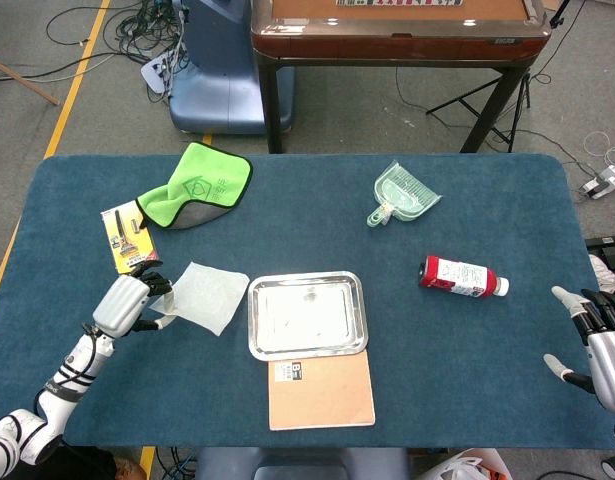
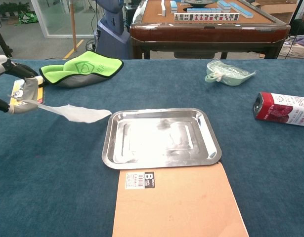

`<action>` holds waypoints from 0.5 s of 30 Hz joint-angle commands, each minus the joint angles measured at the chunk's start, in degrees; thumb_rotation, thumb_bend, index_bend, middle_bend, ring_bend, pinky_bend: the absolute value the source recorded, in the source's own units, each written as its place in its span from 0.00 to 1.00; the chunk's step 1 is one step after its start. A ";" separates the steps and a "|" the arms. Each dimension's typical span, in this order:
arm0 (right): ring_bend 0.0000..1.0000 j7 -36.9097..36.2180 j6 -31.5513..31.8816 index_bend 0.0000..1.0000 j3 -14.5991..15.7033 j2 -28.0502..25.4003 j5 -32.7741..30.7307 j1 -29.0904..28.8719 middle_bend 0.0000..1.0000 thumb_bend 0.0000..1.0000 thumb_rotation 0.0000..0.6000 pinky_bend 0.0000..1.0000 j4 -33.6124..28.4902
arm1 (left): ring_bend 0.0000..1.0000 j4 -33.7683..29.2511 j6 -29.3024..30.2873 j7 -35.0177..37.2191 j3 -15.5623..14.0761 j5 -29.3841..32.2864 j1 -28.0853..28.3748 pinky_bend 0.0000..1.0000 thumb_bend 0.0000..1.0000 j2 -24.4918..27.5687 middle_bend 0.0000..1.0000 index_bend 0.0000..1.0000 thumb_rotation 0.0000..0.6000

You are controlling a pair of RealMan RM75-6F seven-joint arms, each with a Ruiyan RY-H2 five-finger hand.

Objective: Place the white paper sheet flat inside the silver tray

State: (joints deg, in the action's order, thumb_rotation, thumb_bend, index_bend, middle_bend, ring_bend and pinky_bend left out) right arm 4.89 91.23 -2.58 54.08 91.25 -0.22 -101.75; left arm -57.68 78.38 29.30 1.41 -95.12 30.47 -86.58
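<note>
The white paper sheet point(image 1: 207, 294) point(image 2: 75, 113) hangs lifted off the table, just left of the silver tray point(image 1: 307, 316) point(image 2: 161, 138). My left hand point(image 1: 130, 299) point(image 2: 21, 89) pinches the sheet's left edge; its right end droops towards the tray's left rim. The tray lies flat at the table's middle and holds nothing. My right hand point(image 1: 599, 340) hovers at the table's right edge with fingers spread, holding nothing; the chest view does not show it.
A brown board point(image 1: 321, 390) lies against the tray's near side. A green cloth point(image 1: 195, 184) and a yellow card point(image 1: 127, 237) lie at the back left. A pale green scoop point(image 1: 401, 194) and a red bottle point(image 1: 461, 276) lie to the right.
</note>
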 commanded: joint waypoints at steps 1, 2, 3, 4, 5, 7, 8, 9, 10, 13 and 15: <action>0.14 -0.02 0.09 0.17 0.01 0.02 0.03 0.08 0.25 0.11 1.00 0.17 0.02 | 0.48 -2.15 -0.23 0.77 1.09 0.27 1.23 0.18 0.26 0.99 0.62 0.70 1.00; 0.14 -0.02 0.13 0.17 0.02 0.04 0.05 0.10 0.25 0.11 1.00 0.17 0.02 | 0.48 -2.79 -0.21 0.94 1.44 0.29 1.61 0.18 0.26 1.30 0.62 0.70 1.00; 0.14 -0.03 0.18 0.17 0.01 0.05 0.04 0.14 0.25 0.11 1.00 0.17 0.05 | 0.48 -3.69 -0.16 1.17 1.92 0.30 2.11 0.19 0.26 1.72 0.62 0.70 1.00; 0.14 -0.05 0.20 0.17 0.01 0.08 0.02 0.17 0.25 0.11 1.00 0.17 0.08 | 0.48 -4.43 -0.17 1.32 2.27 0.30 2.50 0.19 0.26 2.07 0.62 0.70 1.00; 0.14 -0.08 0.22 0.17 0.02 0.11 0.01 0.21 0.25 0.11 1.00 0.17 0.11 | 0.49 -5.22 -0.18 1.48 2.61 0.31 2.89 0.19 0.26 2.42 0.62 0.70 1.00; 0.14 -0.10 0.19 0.17 0.02 0.20 -0.04 0.23 0.25 0.11 1.00 0.17 0.17 | 0.49 -7.24 -0.20 2.06 3.51 0.48 3.75 0.20 0.26 3.09 0.63 0.70 1.00; 0.14 -0.11 0.18 0.17 0.01 0.23 -0.04 0.22 0.25 0.11 1.00 0.17 0.19 | 0.50 -8.15 -0.27 2.35 3.88 0.57 4.12 0.20 0.26 3.33 0.63 0.70 1.00; 0.14 -0.11 0.19 0.17 0.01 0.24 -0.01 0.22 0.25 0.11 1.00 0.17 0.20 | 0.50 -9.05 -0.34 2.60 4.25 0.64 4.50 0.20 0.26 3.55 0.64 0.70 1.00; 0.14 -0.10 0.23 0.17 -0.01 0.25 0.05 0.23 0.25 0.11 1.00 0.17 0.20 | 0.50 -10.14 -0.36 2.84 4.76 0.68 5.04 0.20 0.26 3.76 0.64 0.70 1.00; 0.14 0.00 0.48 0.17 -0.03 0.16 0.22 0.33 0.25 0.11 1.00 0.17 0.07 | 0.51 -12.54 -0.35 3.00 5.90 0.37 6.49 0.20 0.26 4.06 0.66 0.71 1.00; 0.14 0.11 0.64 0.17 0.00 0.04 0.26 0.46 0.25 0.11 1.00 0.17 -0.06 | 0.52 -14.23 -0.31 3.50 6.60 0.22 7.36 0.21 0.26 4.18 0.66 0.71 1.00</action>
State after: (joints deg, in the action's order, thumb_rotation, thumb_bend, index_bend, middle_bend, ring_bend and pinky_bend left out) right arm 4.99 91.86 -2.58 54.13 91.50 0.23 -101.80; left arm -70.80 78.07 32.33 7.27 -94.74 36.98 -82.68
